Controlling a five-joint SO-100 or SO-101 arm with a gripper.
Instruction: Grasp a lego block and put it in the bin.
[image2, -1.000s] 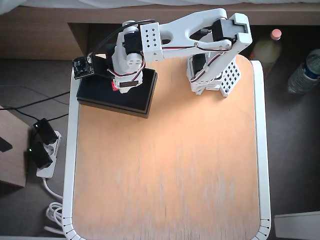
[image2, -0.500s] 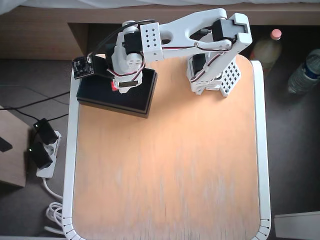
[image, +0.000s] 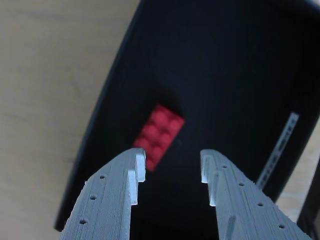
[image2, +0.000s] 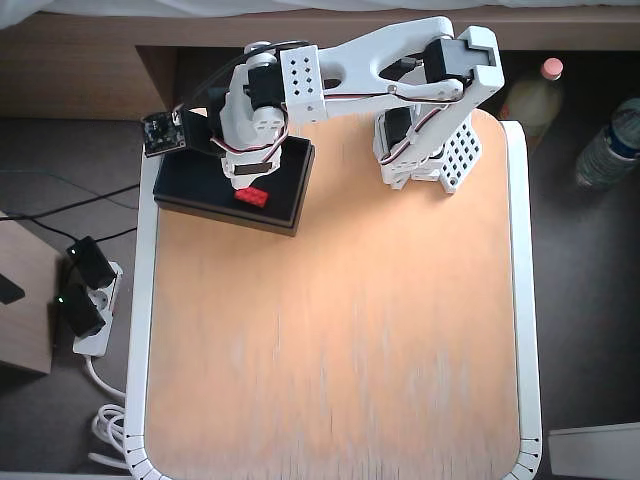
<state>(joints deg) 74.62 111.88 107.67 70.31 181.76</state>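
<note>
The red lego block (image: 158, 136) lies flat on the floor of the black bin (image: 230, 70), near its left wall in the wrist view. A thin pale strip (image: 278, 150) runs along the bin's right side. My gripper (image: 172, 169) is open and empty, and hangs just above the bin with the block slightly ahead and to the left of its fingertips. In the overhead view the bin (image2: 190, 190) sits at the table's far left corner, with the block (image2: 251, 196) inside it and my gripper (image2: 248, 176) right over it.
The arm's base (image2: 430, 145) stands at the table's far edge right of the bin. The table (image2: 340, 340) has a white rim. Two bottles (image2: 530, 90) (image2: 607, 145) stand off the table at the right. A power strip (image2: 85, 300) lies on the floor at the left.
</note>
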